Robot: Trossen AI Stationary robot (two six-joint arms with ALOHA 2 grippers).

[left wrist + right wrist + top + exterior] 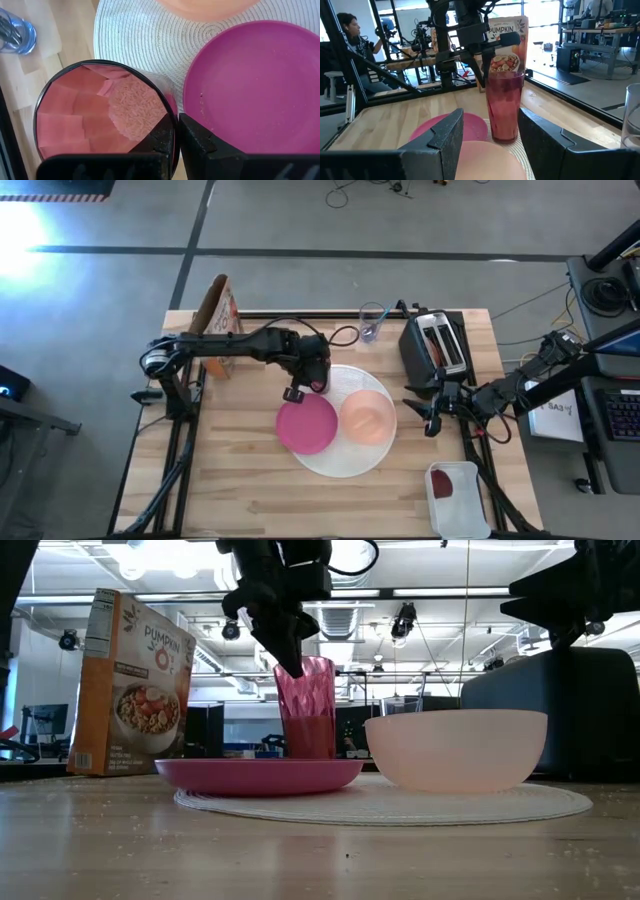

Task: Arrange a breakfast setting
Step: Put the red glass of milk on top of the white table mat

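The large round white placemat (345, 460) lies mid-table. On it lie the magenta plate (306, 426) on the left and the peach bowl (367, 418) on the right. The pink translucent cup (306, 708) stands upright at the white placemat's far left edge, also in the right wrist view (504, 107). My left gripper (306, 380) is above it, shut on its rim. My right gripper (432, 416) is open and empty just right of the white placemat, and faces the cup (490, 122). The teal-handled spoon stands in the clear glass. My left gripper pinches the cup's rim (176, 131) on the side toward the magenta plate, with one finger (161, 136) inside the cup and one (202, 146) outside. The fingers come from above, slanting down. The cup is upright, and its base (504, 139) seems to rest on the white placemat's edge.
A cereal box (222, 320) stands at the far left. A clear glass (372, 323) and the black toaster (437, 345) are at the far right. A white tub (457, 495) sits at the near right corner. Bare wood lies left of the plate.
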